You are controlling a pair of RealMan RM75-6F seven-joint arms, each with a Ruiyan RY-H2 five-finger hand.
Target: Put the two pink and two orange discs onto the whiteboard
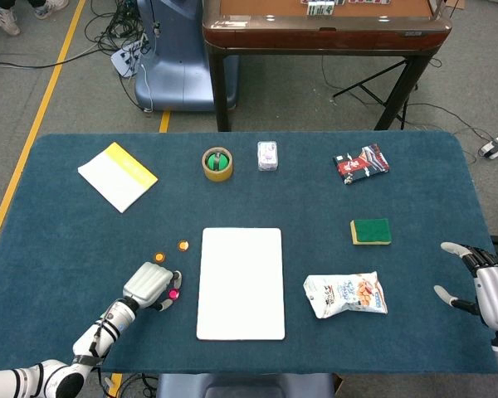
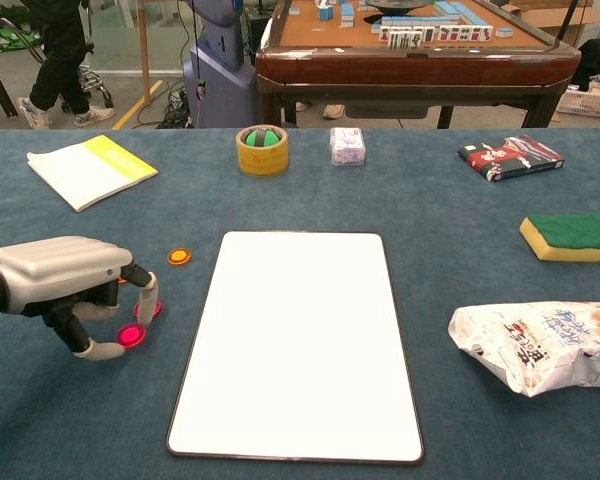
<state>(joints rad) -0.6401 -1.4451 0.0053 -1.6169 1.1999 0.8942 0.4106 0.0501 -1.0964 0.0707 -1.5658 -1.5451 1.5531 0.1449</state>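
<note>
Pink is showing between the fingertips of the left hand (image 2: 65,285), which is crouching on the blue table (image 2: 500,190) just left of the whiteboard (image 2: 298,340). One pink disc (image 2: 131,335) is lying at the tip of the thumb, with a finger coming down right beside it; the hand seems to be pinching it, though the chest view is not making clear whether the disc is off the cloth. A second pink disc (image 2: 156,309) is peeking out just behind that finger, mostly hidden. One orange disc (image 2: 179,257) is resting on the cloth in the open, between the hand and the whiteboard's far left corner, and the other orange disc (image 1: 159,257) is sitting just beyond the knuckles in the head view. None of the discs is touching the whiteboard, which is lying flat and bare.

At the table's right edge, the right hand (image 1: 481,282) is hovering with its fingers spread and holding nothing.

Further back, a yellow booklet (image 2: 90,169), a tape roll (image 2: 262,149) and a small wrapped pack (image 2: 347,146) are lining the far side, with a red packet (image 2: 510,157), a green sponge (image 2: 570,237) and a snack bag (image 2: 540,345) lying to the right.
</note>
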